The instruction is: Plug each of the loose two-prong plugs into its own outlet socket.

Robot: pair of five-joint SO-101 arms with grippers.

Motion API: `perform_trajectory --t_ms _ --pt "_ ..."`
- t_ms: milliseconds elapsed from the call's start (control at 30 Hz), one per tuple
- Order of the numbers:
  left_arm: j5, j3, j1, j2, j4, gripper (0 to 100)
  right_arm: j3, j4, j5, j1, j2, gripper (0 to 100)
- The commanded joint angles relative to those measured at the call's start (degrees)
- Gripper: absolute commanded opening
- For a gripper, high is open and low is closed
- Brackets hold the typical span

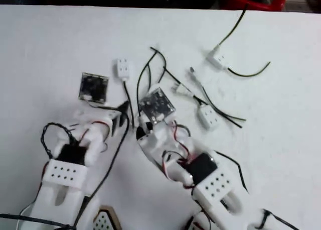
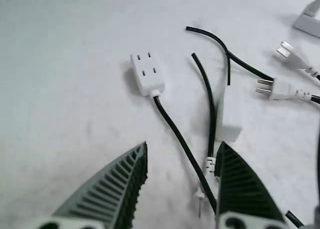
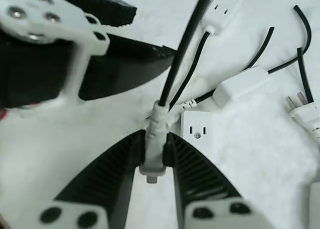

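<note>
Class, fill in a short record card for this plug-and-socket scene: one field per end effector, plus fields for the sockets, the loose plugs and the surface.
left end effector: open, low over the table, a black cord running between its fingers
right end effector: shut on a white plug
nearby socket: outlet block, just past the held plug
other socket: four-slot block, nothing plugged in
loose plugs: a two-prong plug and a second one, lying flat
surface: white table
</note>
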Motion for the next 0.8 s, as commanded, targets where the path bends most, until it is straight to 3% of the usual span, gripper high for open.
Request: perform_trajectory --t_ms 0,400,533,633,767 --pt "0.5 -4.8 5.2 -1.3 0.1 23 1.2 -1.2 0.6 -0.6 -5.0 1.7" --pt "0.4 -12.4 16.7 -3.0 12.1 23 3.4 -0.8 0.6 -1.5 -6.1 1.7" --pt "-3.5 -12.3 18.2 -9.5 15.9 23 3.5 -0.7 0.6 -0.9 -6.1 1.7" --pt "-2.7 -12.4 16.7 -13.8 18.1 23 3.4 -0.7 0.6 1.8 -6.5 1.7" --pt "-2.7 -12.7 8.8 -15.0 19.4 23 3.1 -1.9 0.6 8.0 -6.5 1.7"
